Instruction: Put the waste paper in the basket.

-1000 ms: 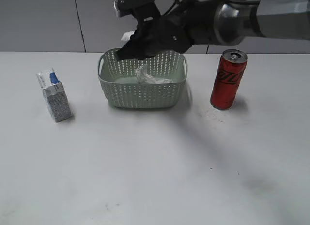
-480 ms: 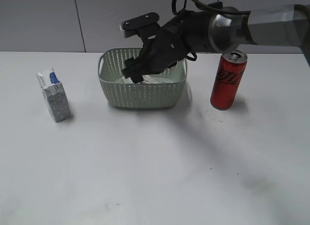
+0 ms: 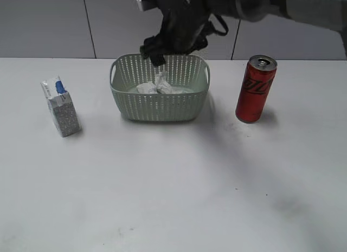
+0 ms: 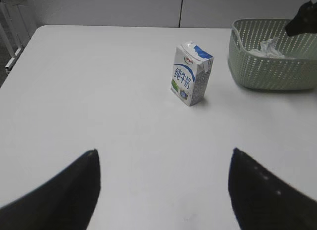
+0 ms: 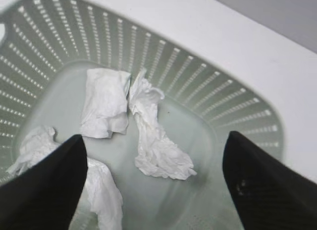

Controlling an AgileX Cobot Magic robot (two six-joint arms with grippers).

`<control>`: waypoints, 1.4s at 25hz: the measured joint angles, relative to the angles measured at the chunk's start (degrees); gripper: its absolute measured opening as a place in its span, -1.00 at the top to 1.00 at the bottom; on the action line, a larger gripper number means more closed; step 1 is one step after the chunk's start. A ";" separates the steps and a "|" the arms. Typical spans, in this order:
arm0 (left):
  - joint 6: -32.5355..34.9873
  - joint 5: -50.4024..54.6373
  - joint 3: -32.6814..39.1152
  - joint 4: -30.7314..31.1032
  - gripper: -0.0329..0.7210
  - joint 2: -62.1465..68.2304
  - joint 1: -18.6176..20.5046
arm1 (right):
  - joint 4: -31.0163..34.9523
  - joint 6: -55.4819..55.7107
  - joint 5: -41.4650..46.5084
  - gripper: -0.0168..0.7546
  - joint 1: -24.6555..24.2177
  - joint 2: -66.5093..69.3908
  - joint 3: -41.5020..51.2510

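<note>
The pale green basket (image 3: pixel 160 103) stands at the table's back middle; it also shows in the left wrist view (image 4: pixel 275 67) and fills the right wrist view (image 5: pixel 198 86). Three white paper wads lie on its floor: a squarish one (image 5: pixel 105 104), a twisted one (image 5: pixel 156 141) and another at the left (image 5: pixel 96 190); the paper also shows in the exterior view (image 3: pixel 157 85). My right gripper (image 3: pixel 153 52) hangs open and empty above the basket, its fingers wide apart (image 5: pixel 153 156). My left gripper (image 4: pixel 163 153) is open and empty over bare table.
A small white carton with a blue top (image 3: pixel 60 107) stands left of the basket, also in the left wrist view (image 4: pixel 192 74). A red can (image 3: pixel 255 89) stands to the basket's right. A grey wall runs behind the table.
My right gripper went down into the basket with a paper wad, let it go, and has risen above the rim. A wad now lies in the basket.
</note>
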 joint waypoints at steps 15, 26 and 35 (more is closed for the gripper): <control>0.00 0.00 0.00 0.00 -0.66 0.00 0.00 | -0.36 -4.15 24.43 -0.68 -11.15 0.00 -22.50; -0.04 0.00 0.00 0.00 -0.66 0.00 0.00 | 12.31 -7.80 25.99 -0.62 -28.87 -1.29 -21.82; -0.04 0.00 0.00 0.00 -0.66 0.00 0.00 | 21.80 -14.43 25.92 -0.58 -39.90 -13.75 -7.05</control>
